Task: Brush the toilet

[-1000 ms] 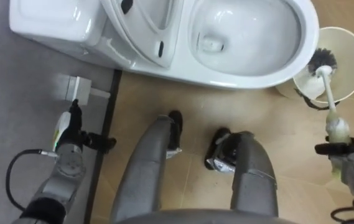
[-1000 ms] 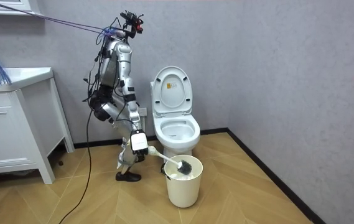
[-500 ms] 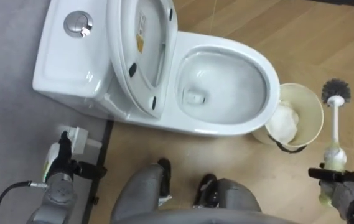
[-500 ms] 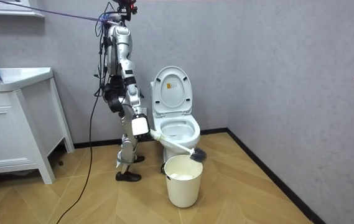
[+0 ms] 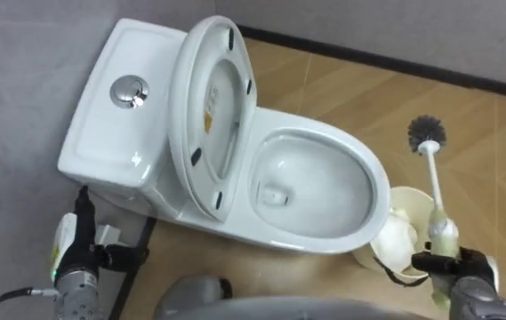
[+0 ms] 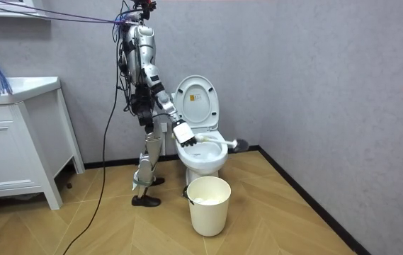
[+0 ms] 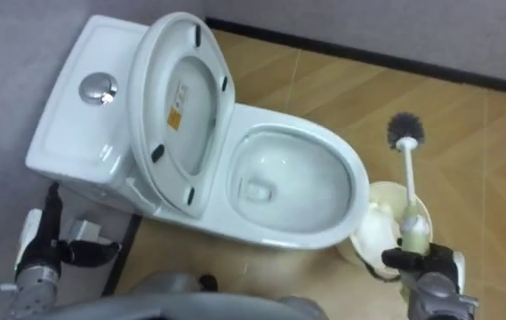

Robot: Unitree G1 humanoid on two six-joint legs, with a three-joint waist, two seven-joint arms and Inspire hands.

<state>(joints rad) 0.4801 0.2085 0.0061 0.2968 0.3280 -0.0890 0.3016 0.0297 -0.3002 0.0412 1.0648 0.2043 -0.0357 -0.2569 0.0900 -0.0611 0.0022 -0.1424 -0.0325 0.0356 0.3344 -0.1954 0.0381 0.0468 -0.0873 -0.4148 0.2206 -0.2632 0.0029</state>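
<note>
I am standing at the side of the toilet (image 5: 315, 191), facing across it, with its tank toward my left and the bowl's front toward my right. Nearest me, my right hand (image 5: 464, 283) is curling its fingers (image 5: 430, 262) round the pale grip of the toilet brush (image 5: 434, 191), just off the front end of the toilet. My left hand (image 5: 73, 258) is hanging low by the tank end of the toilet, its fingers straight and loose and gripping nothing, near a small white fitting (image 5: 110, 235).

The cream bin (image 5: 413, 209) is sitting on the wooden floor (image 5: 475, 107) just beside the toilet's front, and the brush handle is rising over it, pointing away from me. The dark bristle head is hanging in the air past the bowl's front rim, over the floor and clear of the bowl.

The seat and lid (image 5: 210, 133) are standing raised toward the tank, which is carrying a round flush button (image 5: 130, 91). The grey wall (image 6: 314, 71) is running behind the toilet. In the room view a white cabinet (image 6: 10, 152) is standing well apart from the toilet, beyond me.
</note>
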